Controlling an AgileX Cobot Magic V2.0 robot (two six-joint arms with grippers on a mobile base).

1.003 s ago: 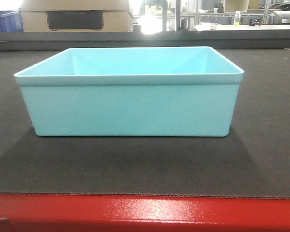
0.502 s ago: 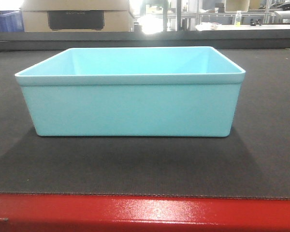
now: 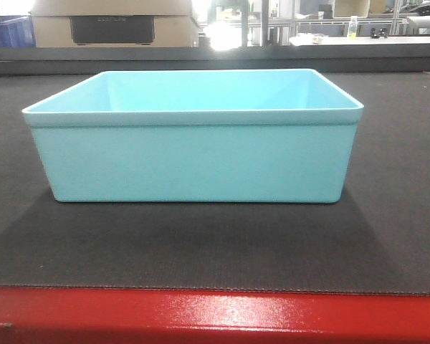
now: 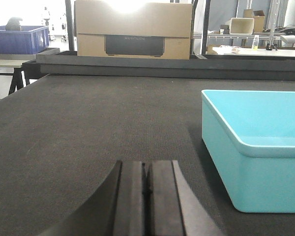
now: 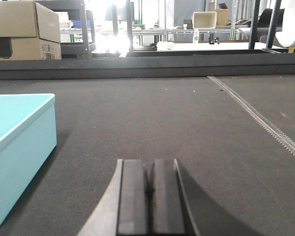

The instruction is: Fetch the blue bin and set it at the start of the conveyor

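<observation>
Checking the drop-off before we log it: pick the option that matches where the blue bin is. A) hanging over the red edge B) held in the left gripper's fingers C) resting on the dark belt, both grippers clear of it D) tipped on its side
C: the blue bin sits upright on the conveyor start, with the left gripper and right gripper shut and empty beside it.

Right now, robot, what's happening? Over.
Left gripper shut, right gripper shut, both empty. Pale turquoise plastic tub sits on dark grey woven belt. Nothing blocking.
</observation>
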